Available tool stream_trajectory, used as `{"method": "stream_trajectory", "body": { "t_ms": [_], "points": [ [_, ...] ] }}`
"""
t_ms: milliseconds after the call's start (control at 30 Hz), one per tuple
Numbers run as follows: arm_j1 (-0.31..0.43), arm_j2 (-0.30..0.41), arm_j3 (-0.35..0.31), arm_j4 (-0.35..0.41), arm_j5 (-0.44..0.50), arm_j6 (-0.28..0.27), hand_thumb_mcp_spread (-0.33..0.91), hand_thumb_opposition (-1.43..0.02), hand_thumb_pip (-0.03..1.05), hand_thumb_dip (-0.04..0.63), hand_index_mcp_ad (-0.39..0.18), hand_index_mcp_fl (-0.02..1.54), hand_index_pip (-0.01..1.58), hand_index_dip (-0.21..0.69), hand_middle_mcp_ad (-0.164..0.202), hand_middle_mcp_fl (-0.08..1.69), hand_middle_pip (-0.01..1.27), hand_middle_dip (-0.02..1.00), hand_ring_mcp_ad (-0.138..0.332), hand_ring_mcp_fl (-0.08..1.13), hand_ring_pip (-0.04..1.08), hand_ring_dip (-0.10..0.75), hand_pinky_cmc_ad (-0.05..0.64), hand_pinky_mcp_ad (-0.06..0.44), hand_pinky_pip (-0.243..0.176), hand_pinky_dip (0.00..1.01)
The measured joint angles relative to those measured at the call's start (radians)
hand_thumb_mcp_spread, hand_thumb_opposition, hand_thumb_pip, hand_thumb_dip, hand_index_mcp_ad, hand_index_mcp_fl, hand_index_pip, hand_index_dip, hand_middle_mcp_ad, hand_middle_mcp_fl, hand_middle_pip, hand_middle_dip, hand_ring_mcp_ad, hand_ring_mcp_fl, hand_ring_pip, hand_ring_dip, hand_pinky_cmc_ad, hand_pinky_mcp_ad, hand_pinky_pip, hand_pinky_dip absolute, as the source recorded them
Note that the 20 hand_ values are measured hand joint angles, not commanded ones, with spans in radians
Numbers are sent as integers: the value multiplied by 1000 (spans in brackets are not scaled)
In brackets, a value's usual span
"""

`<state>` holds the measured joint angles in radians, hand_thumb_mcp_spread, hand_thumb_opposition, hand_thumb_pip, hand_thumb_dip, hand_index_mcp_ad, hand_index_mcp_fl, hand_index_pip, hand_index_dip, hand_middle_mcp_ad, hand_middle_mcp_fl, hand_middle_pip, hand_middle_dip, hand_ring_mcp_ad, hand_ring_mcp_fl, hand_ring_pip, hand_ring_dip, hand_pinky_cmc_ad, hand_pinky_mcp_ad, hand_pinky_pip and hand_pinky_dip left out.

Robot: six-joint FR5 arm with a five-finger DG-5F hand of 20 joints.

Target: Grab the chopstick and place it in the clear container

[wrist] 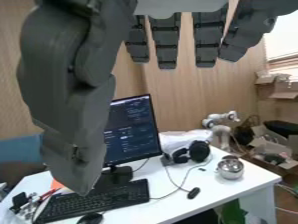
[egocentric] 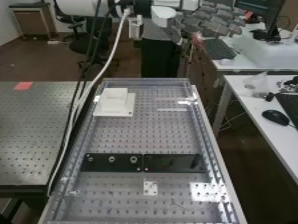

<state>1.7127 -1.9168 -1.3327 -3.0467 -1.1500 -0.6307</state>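
Hand [egocentric: 211,21]: beyond the bench's [egocentric: 120,194] far edge, fingers released and nearly straight
Chopstick: cannot tell if it is the dark peg [egocentric: 195,161] on the black plates [egocentric: 167,162]
White block [egocentric: 115,104]: near the bench's far left corner

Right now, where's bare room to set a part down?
Bare: bench top between the white block and black strip; side table between the red patch and its near edge. Crowded: the strip around its knobs, and the desk with mouse and keyboard.
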Motion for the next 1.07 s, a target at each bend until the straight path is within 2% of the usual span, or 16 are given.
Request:
{"method": "stream_trajectory", "body": {
  "t_ms": [400, 433, 667, 867, 1067],
  "points": [
    [4, 6, -7, 17, 6, -11, 173, -1101, 559, 94, 51, 82, 113, -44, 136, 45, 176, 51, 250, 94, 101, -35, 297, 225, -138, 157],
    [4, 7, -7, 17, 2, -12, 169, -1101, 559, 94, 37, 82, 113, -44, 126, 42, 176, 51, 250, 94, 101, -35, 297, 225, -138, 157],
    [9, 9, -6, 10, 23, -19, 173, -1101, 536, 94, 51, 82, 113, -44, 136, 45, 176, 51, 250, 94, 101, -35, 297, 225, -138, 157],
    [7, 13, -9, 13, -12, -25, 168, -1098, 536, 94, 37, 82, 113, -44, 126, 45, 180, 51, 246, 94, 101, -35, 297, 225, -138, 157],
    [7, 16, -13, 16, 2, -27, 182, -1100, 536, 94, 51, 82, 113, -44, 136, 45, 180, 51, 250, 94, 101, -35, 297, 225, -138, 157]
  ]
}}
